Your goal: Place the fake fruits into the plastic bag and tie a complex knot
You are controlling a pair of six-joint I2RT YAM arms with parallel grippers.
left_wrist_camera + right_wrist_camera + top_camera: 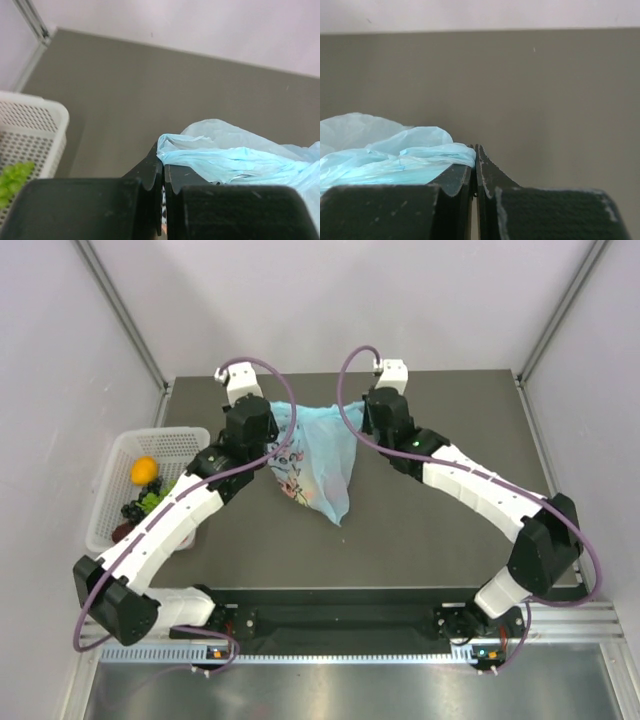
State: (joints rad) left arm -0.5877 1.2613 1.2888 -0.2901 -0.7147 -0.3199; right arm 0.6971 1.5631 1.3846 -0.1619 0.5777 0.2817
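Left gripper (161,167) is pressed together on one top corner of the thin translucent light-blue plastic bag (322,445), and right gripper (475,150) is pinching the opposite corner, so the single bag is spread between them over the far middle of the dark grey table (450,540). Printed patch on the bag looks floral, with no readable writing. One white perforated plastic basket (165,435) at left holds one round orange fruit (145,471) and one bunch of green grapes (155,502).

My left gripper (162,175) is matte black. The plastic bag (318,455) is pale translucent blue — one patch printed with pinkish flowers. White perforated basket (168,443); orange fruit (144,471), green grapes (155,502); grey-brown table (430,540).
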